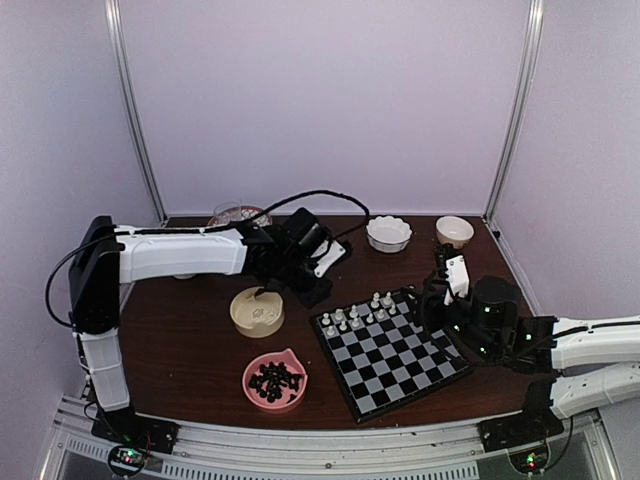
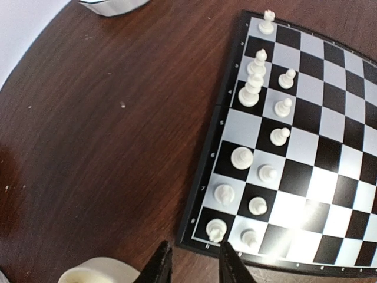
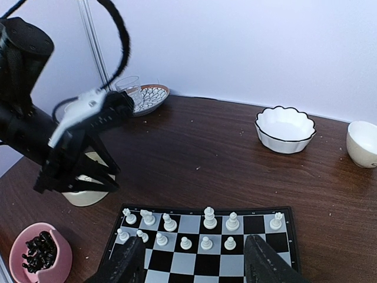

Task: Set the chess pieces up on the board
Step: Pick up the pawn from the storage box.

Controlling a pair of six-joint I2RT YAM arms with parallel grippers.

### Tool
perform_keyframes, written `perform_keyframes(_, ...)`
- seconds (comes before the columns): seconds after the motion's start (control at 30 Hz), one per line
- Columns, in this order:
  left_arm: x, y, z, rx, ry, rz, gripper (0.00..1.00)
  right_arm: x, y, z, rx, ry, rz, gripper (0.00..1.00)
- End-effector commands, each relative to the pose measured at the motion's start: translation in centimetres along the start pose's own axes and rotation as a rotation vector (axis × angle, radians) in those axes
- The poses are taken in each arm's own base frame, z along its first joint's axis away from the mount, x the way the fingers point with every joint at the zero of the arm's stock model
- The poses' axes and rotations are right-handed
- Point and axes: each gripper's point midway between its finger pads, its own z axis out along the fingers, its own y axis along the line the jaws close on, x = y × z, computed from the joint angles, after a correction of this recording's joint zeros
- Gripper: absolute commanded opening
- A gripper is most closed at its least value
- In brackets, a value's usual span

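I see left fingers (image 2: pixel 231 268) slightly parted, nothing between them, hanging over dark wooden desk (image 1: pixel 190 330) just beside chessboard corner, near rim of round cream bowl (image 1: pixel 257 312). Right-side view: right fingers (image 3: pixel 265 262) spread wide, empty, over flat black-and-white checkered chessboard (image 1: pixel 400 365). Tiny cream-white chess pieces (image 3: pixel 210 218) stand in two rows along chessboard's far edge. Black chess pieces (image 1: pixel 275 381) heaped in pink bowl (image 1: pixel 247 380) near chessboard's left corner.

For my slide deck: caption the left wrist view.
Open left tool at a corner of the board; cream-white chess pieces stand in two rows along its edge.
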Motion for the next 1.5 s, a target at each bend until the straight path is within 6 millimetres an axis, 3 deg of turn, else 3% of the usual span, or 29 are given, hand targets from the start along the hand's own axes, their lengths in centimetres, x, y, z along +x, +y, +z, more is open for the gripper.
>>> perform_keyframes(0.0, -1.0, 4.3, -5.2, -0.087, -0.12, -0.143, 0.28, -0.2, 0.0, -0.1, -0.003, -0.007, -0.002, 0.6)
perform_keyframes(0.13, 1.9, 7.6, -7.8, -0.159, -0.134, -0.281, 0.32, -0.4, -0.1, -0.2, -0.002, -0.012, -0.004, 0.6)
perform_keyframes(0.27, 5.7, 10.1, -8.9, -0.261, -0.1, -0.354, 0.33, -0.5, -0.2, -0.3, 0.001, -0.016, -0.004, 0.6)
perform_keyframes(0.53, 9.3, 12.6, -8.0, -0.357, -0.034, -0.384, 0.28, -0.2, 0.0, 0.1, -0.002, -0.008, -0.009, 0.6)
perform_keyframes(0.67, 10.0, 13.8, -6.6, -0.414, 0.02, -0.364, 0.23, 0.0, 0.1, 0.3, -0.003, 0.0, -0.013, 0.6)
perform_keyframes(0.9, 10.5, 14.2, -3.7, -0.379, 0.073, -0.354, 0.15, 0.0, 0.2, 0.3, -0.003, 0.003, -0.016, 0.6)
perform_keyframes(1.47, 12.2, 15.3, 0.7, -0.397, 0.191, -0.311, 0.16, 0.1, 0.5, 0.3, -0.021, 0.008, -0.009, 0.6)
